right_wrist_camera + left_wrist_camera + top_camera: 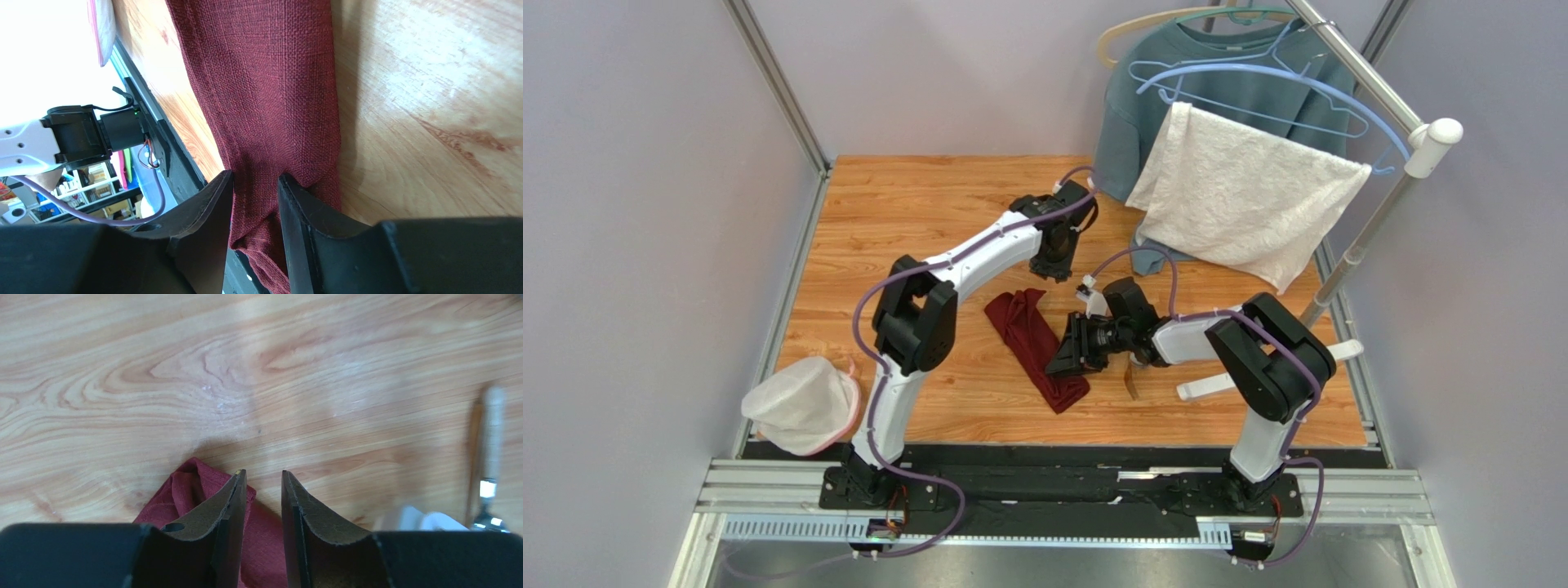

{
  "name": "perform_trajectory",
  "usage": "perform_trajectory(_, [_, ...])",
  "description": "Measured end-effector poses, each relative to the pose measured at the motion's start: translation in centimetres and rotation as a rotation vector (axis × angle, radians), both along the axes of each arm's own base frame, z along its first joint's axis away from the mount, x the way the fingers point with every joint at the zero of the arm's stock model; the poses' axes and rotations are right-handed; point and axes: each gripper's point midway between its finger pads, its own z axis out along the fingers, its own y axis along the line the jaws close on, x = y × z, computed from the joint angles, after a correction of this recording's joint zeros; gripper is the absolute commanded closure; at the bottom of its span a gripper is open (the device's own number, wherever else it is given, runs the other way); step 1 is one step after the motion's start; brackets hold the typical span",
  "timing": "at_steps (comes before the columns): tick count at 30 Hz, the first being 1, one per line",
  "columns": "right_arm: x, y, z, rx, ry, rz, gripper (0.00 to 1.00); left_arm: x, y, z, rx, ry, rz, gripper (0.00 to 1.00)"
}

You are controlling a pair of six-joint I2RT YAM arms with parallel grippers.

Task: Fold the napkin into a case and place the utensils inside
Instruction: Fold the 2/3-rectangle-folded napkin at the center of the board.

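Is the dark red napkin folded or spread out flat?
Folded: the napkin lies on the table as a narrow oblong strip, not a wide square.

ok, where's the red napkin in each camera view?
Top: napkin mid-table, a slanted strip.
Left wrist: napkin at the bottom edge, left of centre.
Right wrist: napkin top centre, running down to the bottom.
Shared landmark: the wooden tabletop beside it in all three.

Napkin point(1032, 343) lies mid-table point(891, 208). Left gripper point(1058, 267) over its far end, right gripper point(1069, 350) at its near right edge. One utensil point(1130, 385) just right of that, under the arm. Towel point(1247, 196) hangs far right.
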Motion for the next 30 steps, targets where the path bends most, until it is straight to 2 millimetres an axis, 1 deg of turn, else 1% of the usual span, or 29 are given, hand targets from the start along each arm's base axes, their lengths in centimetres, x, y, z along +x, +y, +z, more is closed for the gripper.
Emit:
perform_trajectory(2, [-0.1, 0.0, 0.0, 0.007, 0.000, -0.001, 0.61, -0.7, -0.1, -0.8, 0.068, 0.015, -0.017, 0.63])
perform_trajectory(4, [-0.1, 0.1, 0.0, 0.013, -0.001, 0.000, 0.61, -1.0, 0.0, -1.1, 0.135, 0.012, -0.019, 0.61])
perform_trajectory(8, [-0.1, 0.2, 0.0, 0.023, 0.002, 0.003, 0.61, -1.5, 0.8, -0.7, 0.241, -0.021, -0.018, 0.60])
perform_trajectory(13, [-0.2, 0.2, -0.1, 0.029, 0.002, 0.003, 0.61, -2.0, 1.4, -0.5, 0.310, -0.037, -0.022, 0.60])
perform_trajectory(16, [-0.2, 0.2, -0.1, 0.032, 0.002, 0.001, 0.61, -2.2, 1.5, -1.2, 0.324, -0.017, -0.033, 0.60])
perform_trajectory(20, [-0.2, 0.2, -0.1, 0.033, 0.006, 0.000, 0.61, -2.5, 1.5, -2.8, 0.340, 0.020, -0.053, 0.61])
perform_trajectory(21, [-0.2, 0.2, -0.1, 0.034, 0.005, 0.000, 0.61, -2.5, 1.5, -3.1, 0.346, 0.025, -0.055, 0.62])
perform_trajectory(23, [-0.2, 0.2, -0.1, 0.035, 0.003, 0.000, 0.61, -2.6, 1.7, -3.6, 0.364, 0.034, -0.059, 0.71])
perform_trajectory(24, [-0.2, 0.2, -0.1, 0.036, 0.003, 0.000, 0.61, -2.6, 1.9, -3.7, 0.373, 0.034, -0.058, 0.79])
perform_trajectory(25, [-0.2, 0.2, -0.1, 0.036, 0.002, 0.000, 0.61, -2.5, 2.1, -3.8, 0.385, 0.033, -0.056, 0.96])
perform_trajectory(26, [-0.2, 0.2, -0.1, 0.036, 0.002, -0.001, 0.62, -2.4, 2.3, -3.9, 0.392, 0.032, -0.048, 1.00])
perform_trajectory(30, [-0.2, 0.2, -0.2, 0.038, 0.004, -0.005, 0.62, -1.9, 3.1, -3.5, 0.395, 0.023, -0.011, 1.00])
